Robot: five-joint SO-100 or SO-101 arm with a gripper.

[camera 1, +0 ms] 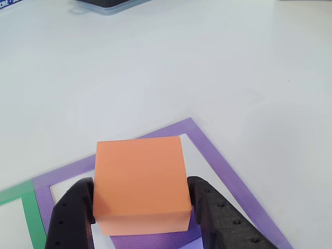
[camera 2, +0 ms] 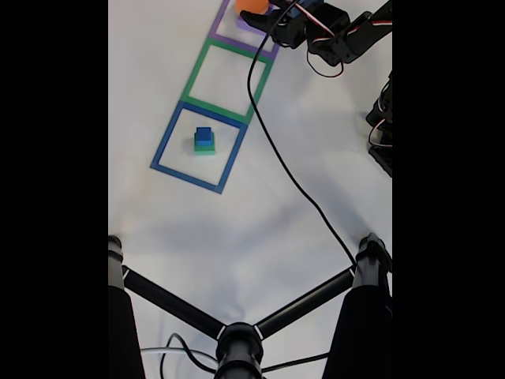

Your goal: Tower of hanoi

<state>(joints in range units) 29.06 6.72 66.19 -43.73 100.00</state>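
Note:
The orange block is held above the purple slab inside the purple tape square. My gripper is shut on the orange block, its black fingers pressing against the left and right faces. In the fixed view the gripper is at the top edge with the orange block and the purple slab under it. The blue cube rests on the green block in the blue tape square.
A green tape square lies between the blue and purple squares. A black cable crosses the white table from the arm. Black stand legs spread across the near edge. A dark object sits at the far table edge.

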